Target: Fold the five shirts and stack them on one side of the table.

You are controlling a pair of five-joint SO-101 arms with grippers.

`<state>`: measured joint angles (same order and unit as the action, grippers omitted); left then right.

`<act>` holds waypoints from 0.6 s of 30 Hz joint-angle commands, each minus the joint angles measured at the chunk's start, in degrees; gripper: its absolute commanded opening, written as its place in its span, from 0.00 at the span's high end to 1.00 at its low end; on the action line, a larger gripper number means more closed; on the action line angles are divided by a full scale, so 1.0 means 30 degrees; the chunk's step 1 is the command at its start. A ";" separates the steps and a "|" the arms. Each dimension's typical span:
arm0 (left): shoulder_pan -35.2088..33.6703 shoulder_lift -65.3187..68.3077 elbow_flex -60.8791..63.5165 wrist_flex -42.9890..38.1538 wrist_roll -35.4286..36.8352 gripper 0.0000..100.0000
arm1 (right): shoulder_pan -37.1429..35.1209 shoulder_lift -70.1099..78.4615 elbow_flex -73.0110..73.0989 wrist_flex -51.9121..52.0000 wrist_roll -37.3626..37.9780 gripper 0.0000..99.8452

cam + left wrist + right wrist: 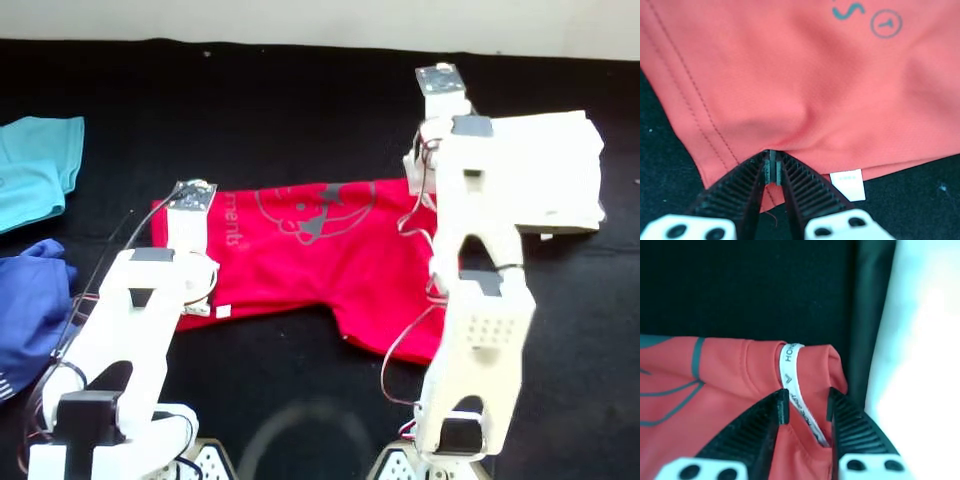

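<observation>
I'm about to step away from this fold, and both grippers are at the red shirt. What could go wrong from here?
1. The left gripper is shut on just a small pinch of the red fabric shirt at its hem, beside a small white tag. The hem may slip out when lifted.
2. The right gripper sits at the shirt's collar, near the folded white shirt. A swing that way might nudge it.
</observation>
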<state>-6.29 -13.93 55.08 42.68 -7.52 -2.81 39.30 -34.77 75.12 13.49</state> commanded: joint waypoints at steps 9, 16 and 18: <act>0.0220 0.0132 -0.0278 -0.0469 -0.0059 0.99 | -0.0132 0.7194 -1.1238 0.2418 -0.0117 0.87; 0.0220 0.0132 -0.0278 -0.0469 -0.0059 0.99 | -0.0073 0.9275 -1.4608 0.1480 -0.0088 0.87; 0.0220 0.0161 -0.0278 -0.0469 -0.0059 0.99 | -0.0044 0.9538 -1.4989 0.1070 -0.0088 0.87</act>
<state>-6.29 -13.93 55.08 42.68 -7.52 -2.90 68.04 -75.82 80.13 13.49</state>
